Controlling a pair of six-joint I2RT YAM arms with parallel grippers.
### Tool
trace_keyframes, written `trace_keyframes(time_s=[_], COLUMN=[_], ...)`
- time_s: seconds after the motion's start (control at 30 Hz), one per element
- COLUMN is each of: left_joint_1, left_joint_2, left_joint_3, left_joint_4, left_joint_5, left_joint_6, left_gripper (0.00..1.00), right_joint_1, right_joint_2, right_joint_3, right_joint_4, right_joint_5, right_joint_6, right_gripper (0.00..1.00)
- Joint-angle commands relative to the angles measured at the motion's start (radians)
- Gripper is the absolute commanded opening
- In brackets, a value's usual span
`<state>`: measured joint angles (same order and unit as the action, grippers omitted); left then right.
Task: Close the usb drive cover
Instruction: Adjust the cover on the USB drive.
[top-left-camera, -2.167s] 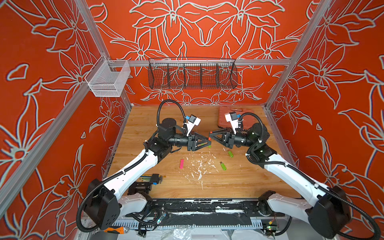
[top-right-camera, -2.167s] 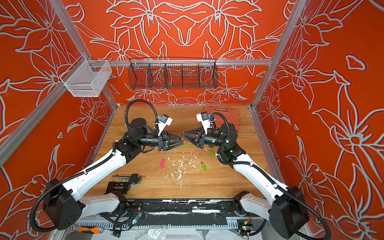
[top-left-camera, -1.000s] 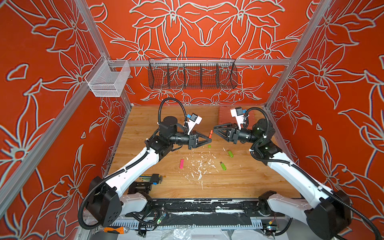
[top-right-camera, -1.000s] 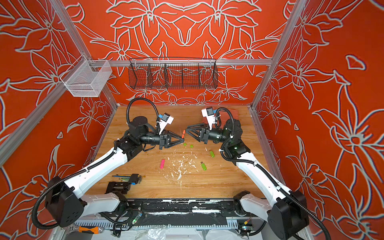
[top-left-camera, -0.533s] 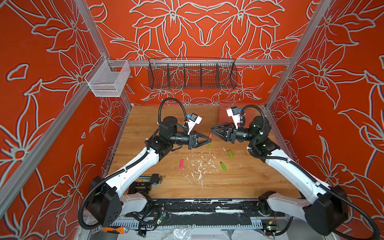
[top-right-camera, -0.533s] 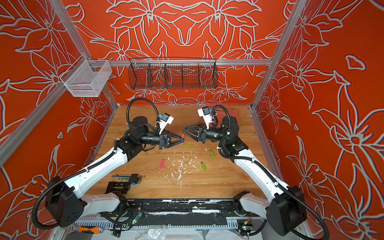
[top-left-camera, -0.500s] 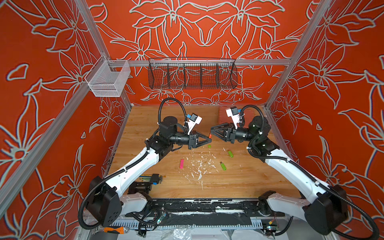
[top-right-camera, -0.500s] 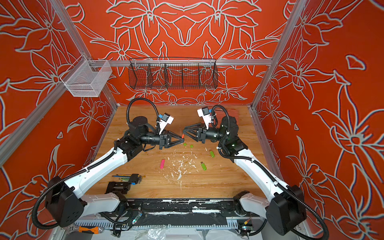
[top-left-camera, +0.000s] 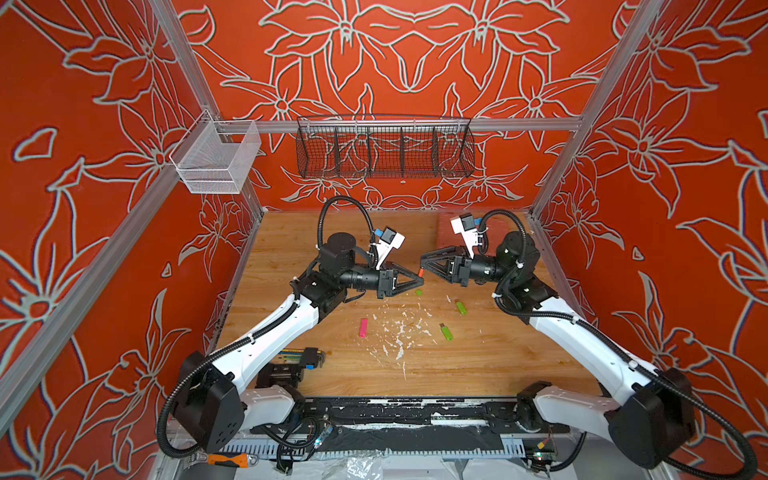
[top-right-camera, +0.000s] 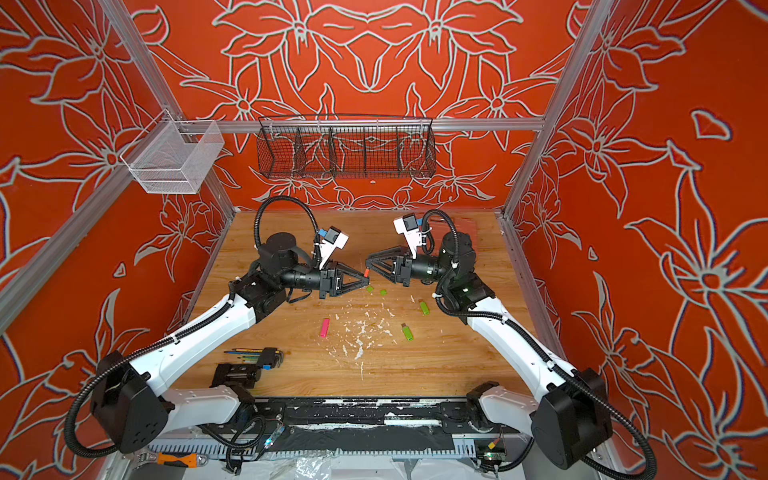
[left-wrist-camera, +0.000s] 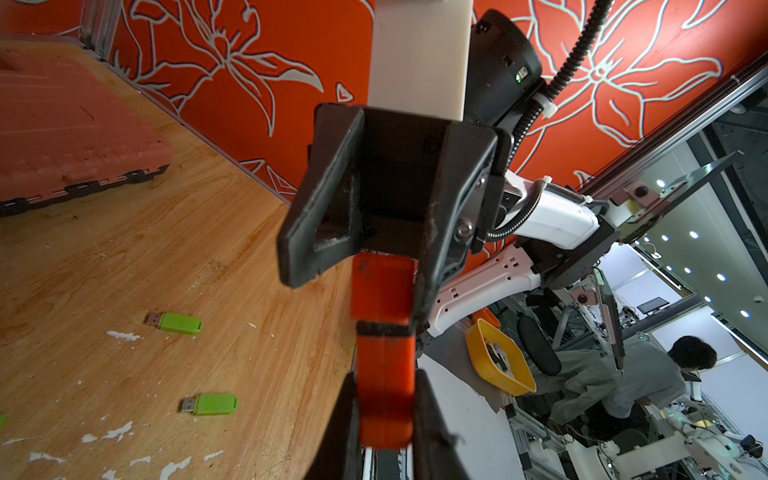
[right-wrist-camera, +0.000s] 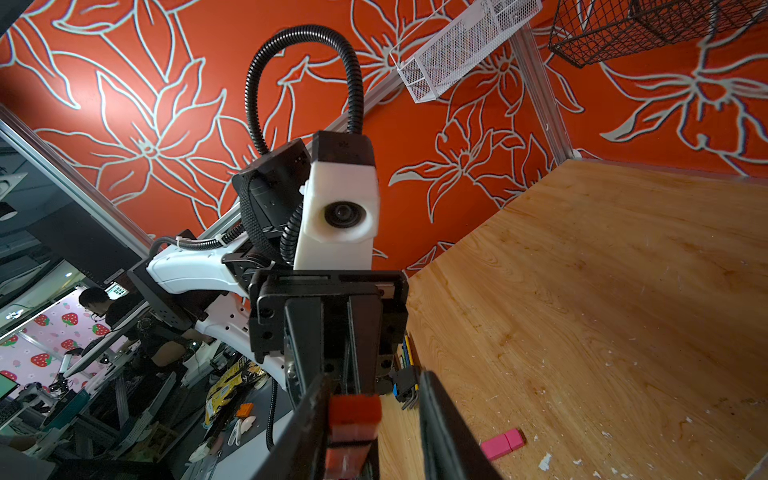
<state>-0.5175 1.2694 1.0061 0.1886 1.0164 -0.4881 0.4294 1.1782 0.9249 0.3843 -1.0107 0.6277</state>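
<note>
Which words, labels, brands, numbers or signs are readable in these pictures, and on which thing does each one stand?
No text is readable in any view.
Orange drive: no print shows.
Green drives and pink drive: plain, no print shows.
Case: moulded ridges only, no letters to read.
Screens outside the cell: too blurred to read.
</note>
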Motion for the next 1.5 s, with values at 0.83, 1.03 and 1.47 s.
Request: trace_keyframes(time_s=[0.83, 1.03, 1.47], left_joint_1=[-0.006, -0.006, -0.004], left_joint_2=[0.011, 0.012, 0.017], left_joint_3=[0.023, 0.026, 0.108], left_joint_4=[0.035, 0.042, 0.143], left_joint_5=[0.019, 0.02, -0.012], left_joint_6=[0.008, 0.011, 0.063], left_gripper=[0.03, 0.02, 0.0], right_joint_1=[0.009, 0.011, 0.035], right_joint_2=[0.009, 0.007, 0.01], right_joint_3=[0.052, 0.051, 0.04], right_joint_4=[0.019, 0.018, -0.165], right_joint_5=[-0.03, -0.028, 0.012], right_joint_6=[-0.015, -0.013, -0.074], right_gripper=[0.26, 0.18, 0.13])
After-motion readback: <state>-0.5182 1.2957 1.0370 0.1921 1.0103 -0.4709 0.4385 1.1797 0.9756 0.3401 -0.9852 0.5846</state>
